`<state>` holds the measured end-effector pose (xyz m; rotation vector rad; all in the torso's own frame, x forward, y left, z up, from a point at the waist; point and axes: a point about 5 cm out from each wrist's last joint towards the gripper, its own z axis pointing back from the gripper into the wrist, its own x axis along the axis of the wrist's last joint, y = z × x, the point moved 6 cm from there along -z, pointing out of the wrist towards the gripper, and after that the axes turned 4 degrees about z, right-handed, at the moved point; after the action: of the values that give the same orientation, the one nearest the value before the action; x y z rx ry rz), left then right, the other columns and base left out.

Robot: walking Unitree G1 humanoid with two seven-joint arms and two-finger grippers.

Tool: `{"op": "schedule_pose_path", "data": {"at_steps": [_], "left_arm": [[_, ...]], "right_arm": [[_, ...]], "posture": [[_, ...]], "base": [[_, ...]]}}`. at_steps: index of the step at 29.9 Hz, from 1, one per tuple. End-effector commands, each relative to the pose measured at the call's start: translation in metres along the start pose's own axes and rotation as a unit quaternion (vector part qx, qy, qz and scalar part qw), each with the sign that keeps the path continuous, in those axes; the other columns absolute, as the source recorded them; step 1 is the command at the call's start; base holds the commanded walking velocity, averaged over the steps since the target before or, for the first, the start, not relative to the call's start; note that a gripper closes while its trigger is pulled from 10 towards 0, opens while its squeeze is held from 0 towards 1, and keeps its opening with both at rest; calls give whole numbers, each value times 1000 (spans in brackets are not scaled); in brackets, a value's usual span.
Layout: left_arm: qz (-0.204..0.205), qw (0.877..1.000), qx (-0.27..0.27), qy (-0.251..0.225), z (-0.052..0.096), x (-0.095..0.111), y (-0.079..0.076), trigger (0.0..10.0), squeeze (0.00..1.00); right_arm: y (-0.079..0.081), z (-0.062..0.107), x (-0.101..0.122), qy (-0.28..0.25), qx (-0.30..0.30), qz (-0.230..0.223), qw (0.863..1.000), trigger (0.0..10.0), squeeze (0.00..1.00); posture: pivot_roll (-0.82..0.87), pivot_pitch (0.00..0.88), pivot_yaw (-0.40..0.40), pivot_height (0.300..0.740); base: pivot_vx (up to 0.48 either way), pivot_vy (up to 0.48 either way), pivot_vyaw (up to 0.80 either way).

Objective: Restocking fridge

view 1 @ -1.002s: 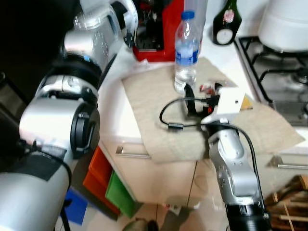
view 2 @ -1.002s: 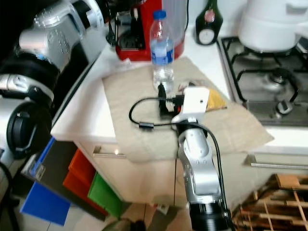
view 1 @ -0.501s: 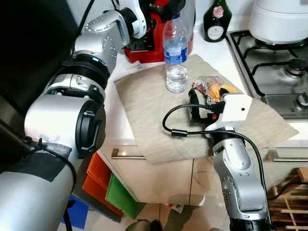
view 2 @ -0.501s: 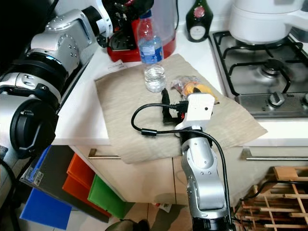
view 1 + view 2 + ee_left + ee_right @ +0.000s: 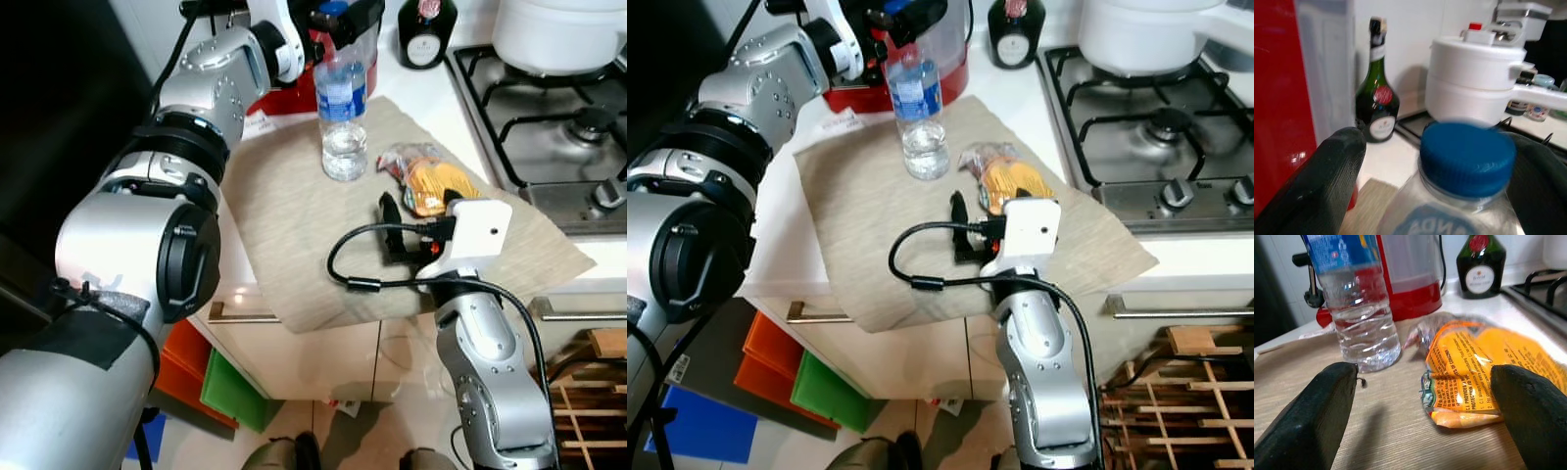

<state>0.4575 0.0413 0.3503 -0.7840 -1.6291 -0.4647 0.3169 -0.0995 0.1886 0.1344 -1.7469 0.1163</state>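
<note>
A clear water bottle [image 5: 343, 113] with a blue cap [image 5: 1466, 157] stands upright on a beige cloth [image 5: 294, 215] on the counter. My left gripper [image 5: 340, 14] is up at the cap, open, one finger on each side of it [image 5: 1337, 181]. An orange snack packet [image 5: 431, 181] lies on the cloth to the right of the bottle. My right gripper [image 5: 409, 230] hovers low over the cloth just in front of the packet [image 5: 1474, 377], open, with nothing between its fingers [image 5: 1322, 416].
A red appliance [image 5: 921, 73] and a dark green bottle [image 5: 426, 29] stand behind the cloth. A gas hob [image 5: 549, 98] with a white pot [image 5: 558, 29] is at right. Orange and green bins [image 5: 211, 377] sit under the counter, a wooden rack [image 5: 1205, 392] at lower right.
The camera has shifted to the right. My left gripper has come from beside the red appliance to the bottle's cap. The right gripper stays low by the packet.
</note>
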Motion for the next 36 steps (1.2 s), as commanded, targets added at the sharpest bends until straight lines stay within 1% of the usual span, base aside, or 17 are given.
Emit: {"op": "schedule_pose_path", "data": {"at_steps": [1,5,8,9,13,18,21,27,28,29,30,31,32,33,34,35,36], "left_arm": [[2,1000,10,11,5,-2,8,10000,0],[3,1000,10,17,6,-6,9,10000,0],[-5,999,8,34,5,-13,7,10000,0],[-7,999,4,38,5,-16,6,0,0],[-20,998,15,52,5,-22,8,0,0],[-17,998,20,63,6,-27,10,0,0],[-7,997,16,69,9,-32,11,0,0],[-7,998,12,66,10,-31,12,0,0],[-6,998,12,60,12,-30,14,0,0],[-6,998,12,60,12,-30,14,0,0],[-6,999,13,51,14,-30,16,0,0],[-18,999,13,47,16,-30,18,0,0],[-18,999,13,47,16,-30,18,0,0],[-52,998,12,25,19,-22,20,10000,0],[-73,997,21,3,20,-13,23,10000,0],[-73,997,21,3,20,-13,23,10000,0],[-83,996,30,-29,23,2,25,10000,0]], "right_arm": [[8,0,-2,11,13,-8,1000,10000,0],[9,-1,-3,14,14,-9,1000,10000,0],[9,-2,-3,15,14,-9,1000,10000,0],[9,-2,-3,16,14,-8,1000,10000,0],[7,-2,-4,17,12,-6,1000,10000,0],[6,-4,-5,18,11,-6,1000,10000,0],[9,-8,-10,22,13,-12,1000,10000,0],[12,-17,-11,21,27,-10,999,10000,0],[11,-19,-12,20,29,-9,999,10000,0],[11,-19,-12,20,29,-9,999,10000,0],[11,-23,-13,20,29,-8,999,10000,0],[10,-26,-15,20,30,-8,999,10000,0],[10,-26,-15,20,30,-8,999,10000,0],[10,-31,-16,16,30,-8,999,10000,0],[9,-33,-17,15,28,-7,999,10000,0],[9,-33,-17,15,28,-7,999,10000,0],[6,-35,-19,16,21,-8,1000,10000,0]], "posture": [[-89,188,169,740],[-83,189,171,740],[-88,183,171,740],[-91,180,170,740],[-92,169,170,740],[-86,164,168,740],[-58,131,143,740],[-47,96,128,740],[-41,64,122,740],[-41,64,122,740],[-41,24,116,740],[-45,0,117,740],[-45,0,117,740],[-52,0,112,740],[-50,0,107,740],[-50,0,107,740],[-46,0,104,740]], "base": [[0,0,0],[0,0,0],[0,0,0],[0,0,0],[0,0,0],[0,0,0],[0,0,0],[0,0,0],[0,0,0],[0,0,0],[0,0,0],[0,0,0],[0,0,0],[0,0,0],[0,0,0],[0,0,0],[0,0,0]]}}
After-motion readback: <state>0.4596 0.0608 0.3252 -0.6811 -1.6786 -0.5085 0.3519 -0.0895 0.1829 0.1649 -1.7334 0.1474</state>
